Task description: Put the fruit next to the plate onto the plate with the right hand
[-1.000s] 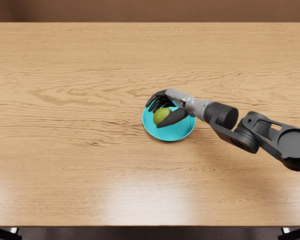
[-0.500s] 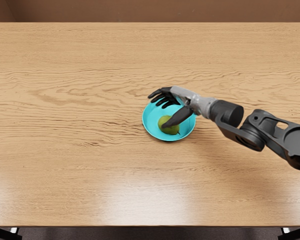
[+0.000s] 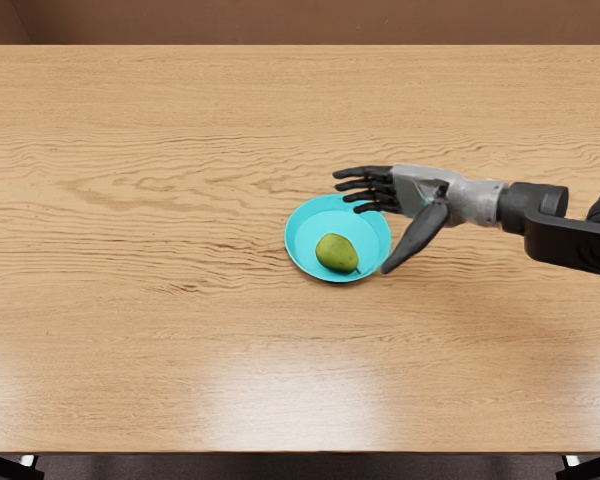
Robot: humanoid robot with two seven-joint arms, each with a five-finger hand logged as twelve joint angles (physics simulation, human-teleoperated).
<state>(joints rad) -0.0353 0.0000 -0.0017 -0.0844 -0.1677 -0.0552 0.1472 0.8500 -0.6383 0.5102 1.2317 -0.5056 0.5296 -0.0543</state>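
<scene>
The place was a simulated test scene: a cleanly rendered wood-grain bench [image 3: 160, 330] stood before a flat, plain brown wall [image 3: 280, 20].

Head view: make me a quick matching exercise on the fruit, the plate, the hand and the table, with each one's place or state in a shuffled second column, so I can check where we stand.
Column A
1. green pear
2. round turquoise plate
3. grey and black right hand
4. wooden table

Column B
a. open, fingers spread, holding nothing, at the plate's right rim
b. lies on the plate
c. bears the plate
d. rests on the table and holds the fruit

Pairs: 1-b, 2-d, 3-a, 4-c
</scene>
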